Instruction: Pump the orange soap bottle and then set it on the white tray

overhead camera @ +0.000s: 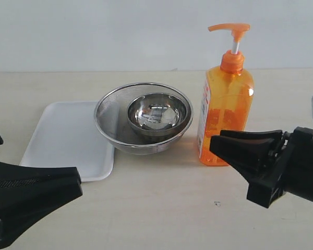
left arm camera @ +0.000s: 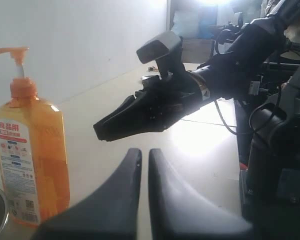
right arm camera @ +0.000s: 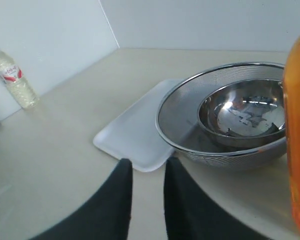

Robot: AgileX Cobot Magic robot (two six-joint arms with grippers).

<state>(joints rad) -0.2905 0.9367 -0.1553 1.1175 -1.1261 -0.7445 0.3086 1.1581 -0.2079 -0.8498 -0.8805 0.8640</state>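
Observation:
The orange soap bottle (overhead camera: 227, 114) stands upright on the table, right of centre, pump head up and label facing left; it also shows in the left wrist view (left arm camera: 32, 160) and at the edge of the right wrist view (right arm camera: 297, 150). The white tray (overhead camera: 68, 135) lies flat on the left, with nothing on it. My right gripper (overhead camera: 214, 143) hovers in front of the bottle's lower half, tips pointing left, jaws a narrow gap apart with nothing between them (right arm camera: 147, 162). My left gripper (overhead camera: 81, 187) hovers well above the table at the front left, shut and holding nothing (left arm camera: 144, 152).
A round steel mesh strainer (overhead camera: 112, 117) holding a smaller steel bowl (overhead camera: 157, 112) stands between tray and bottle, its rim overlapping the tray's right edge. A small plastic water bottle (right arm camera: 12, 77) stands by the wall. A wall closes off the back of the table.

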